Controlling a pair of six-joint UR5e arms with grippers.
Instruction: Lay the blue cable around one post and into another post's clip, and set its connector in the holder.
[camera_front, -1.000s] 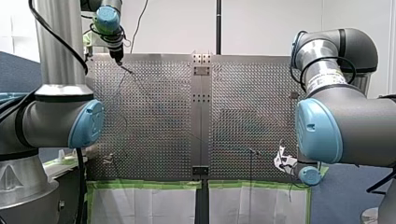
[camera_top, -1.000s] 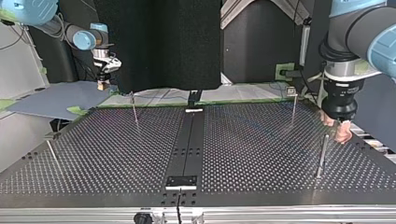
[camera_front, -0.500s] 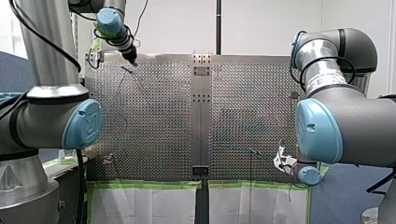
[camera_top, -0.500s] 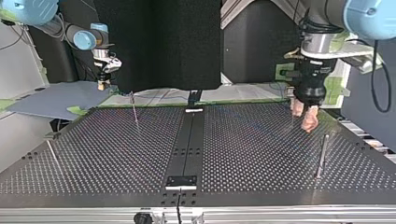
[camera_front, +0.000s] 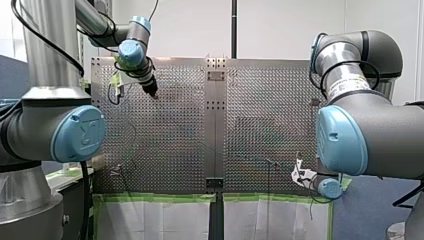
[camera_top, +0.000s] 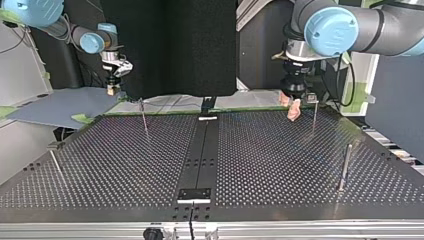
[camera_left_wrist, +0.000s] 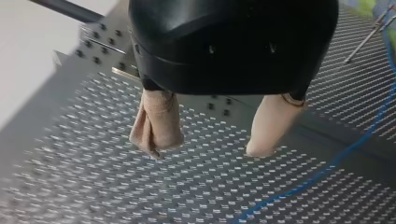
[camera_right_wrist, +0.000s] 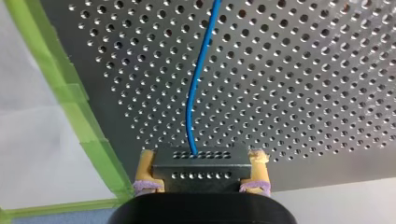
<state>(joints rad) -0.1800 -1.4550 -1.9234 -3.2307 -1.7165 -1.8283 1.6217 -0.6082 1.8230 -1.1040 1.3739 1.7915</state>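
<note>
Fingers (camera_left_wrist: 156, 123) of my left claw (camera_left_wrist: 212, 137) stood well spread, beige pads apart, with nothing between them and only the perforated bench (camera_left_wrist: 93, 186) beneath. Whether the tips touched the metal could not be told. The blue cable (camera_left_wrist: 327, 168) ran over the bench just beside that claw, clear of both fingers. In the top view, the same claw (camera_top: 292, 107) hung at the bench's far edge, close beside a thin post (camera_top: 314, 117).

My right claw (camera_right_wrist: 203, 156) was pressed together on the connector (camera_right_wrist: 201, 170), a dark block with rows of small holes, with a yellow pad against each of its ends. The cable (camera_right_wrist: 196, 79) left the block's forward face and ran away across the perforated plate, near a strip of green tape (camera_right_wrist: 70, 93). The claw's black body hid the back of the connector.

In the top view, this claw (camera_top: 111, 89) sat past the bench's far left corner, too small to show its grip. In the front view, my right arm (camera_front: 360, 135) covered most of it. The cable could be made out as a thin line in the front view, but no holder could be made out in the front or top views.
</note>
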